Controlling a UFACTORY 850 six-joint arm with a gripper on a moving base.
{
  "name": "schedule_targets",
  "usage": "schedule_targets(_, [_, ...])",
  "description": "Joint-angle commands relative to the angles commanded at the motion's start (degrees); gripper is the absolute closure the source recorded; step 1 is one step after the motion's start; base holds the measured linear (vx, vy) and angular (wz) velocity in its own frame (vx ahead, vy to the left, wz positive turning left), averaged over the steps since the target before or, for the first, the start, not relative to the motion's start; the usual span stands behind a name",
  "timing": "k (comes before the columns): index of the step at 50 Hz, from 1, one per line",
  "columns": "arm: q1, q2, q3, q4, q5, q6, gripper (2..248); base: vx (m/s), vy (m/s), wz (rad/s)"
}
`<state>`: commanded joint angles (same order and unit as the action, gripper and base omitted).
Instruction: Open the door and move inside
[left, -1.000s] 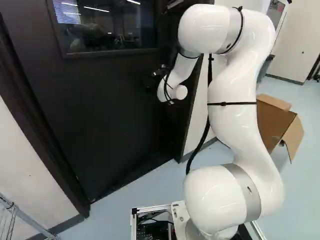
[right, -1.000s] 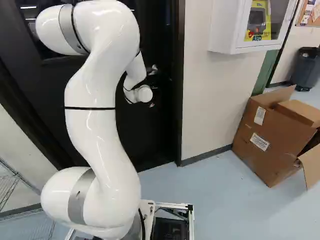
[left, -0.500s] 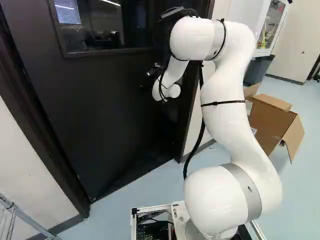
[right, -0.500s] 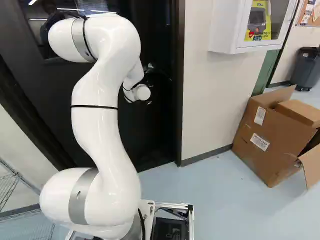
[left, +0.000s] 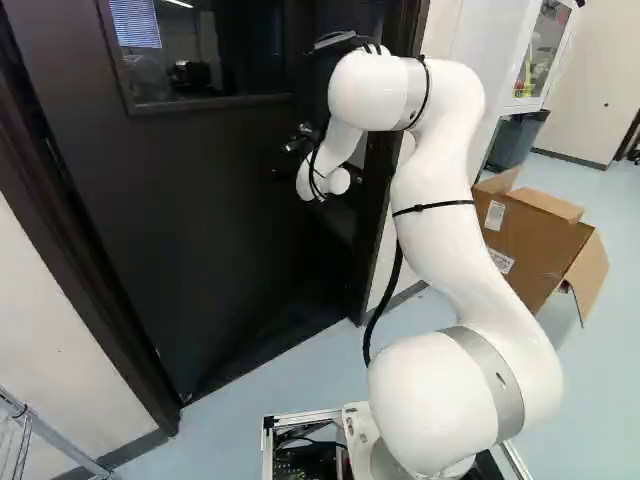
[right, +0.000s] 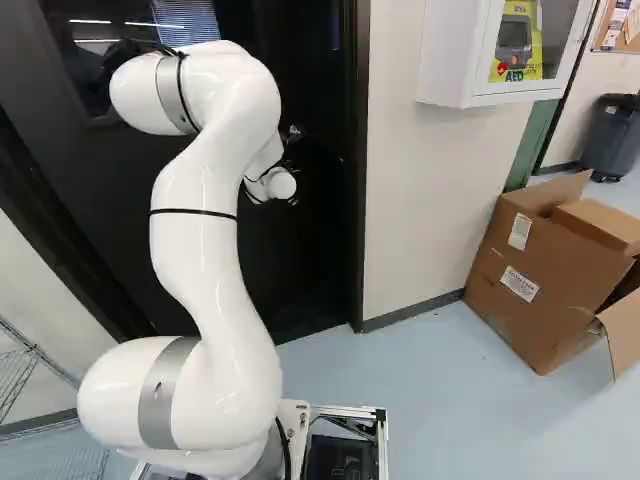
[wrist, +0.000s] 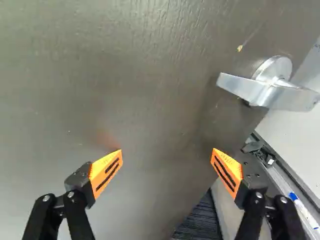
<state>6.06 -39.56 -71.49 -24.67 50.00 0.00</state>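
Observation:
My gripper (left: 298, 140) is up against or close to the dark door (left: 210, 220) in the left base view, at the height below its window. In the wrist view the gripper (wrist: 167, 159) stands open, nothing between its orange pads, facing the door's surface (wrist: 150, 90). The silver lever handle (wrist: 270, 90) lies ahead of and outside one finger, clear of both. Past the door's free edge a pale surface and a ledge show, so the door stands ajar. Whether a fingertip touches the door cannot be told.
Dark frame posts stand on both sides of the door. An opened cardboard box (right: 540, 270) sits on the floor right of the doorway, below a white wall cabinet (right: 490, 50). A wire rack (left: 45, 440) is at the left. Beyond the door edge lies a marker (wrist: 302, 210).
The arm has reached forward and its upper part has moved lower and leftward in the left base view. The door has swung slightly farther inward. The base has not moved.

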Motion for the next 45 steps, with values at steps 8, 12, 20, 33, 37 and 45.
schedule_targets(8, [0.4, 1.9, 2.6, 0.6, 0.0, 0.0, 3, 0.0, 0.0, 0.0])
schedule_targets(12, [0.6, 2.9, 3.9, 1.3, 0.0, 0.0, 3, 0.0, 0.0, 0.0])
schedule_targets(20, [0.8, 4.9, 6.7, 2.0, 0.0, 0.0, 3, 0.0, 0.0, 0.0])
schedule_targets(33, [1.0, 8.3, 11.3, 2.1, 0.0, 0.0, 3, 0.0, 0.0, 0.0])
schedule_targets(37, [0.9, 9.4, 12.7, 2.1, 0.0, 0.0, 3, 0.0, 0.0, 0.0])
schedule_targets(45, [0.7, 11.6, 15.6, 2.4, 0.0, 0.0, 3, 0.0, 0.0, 0.0])
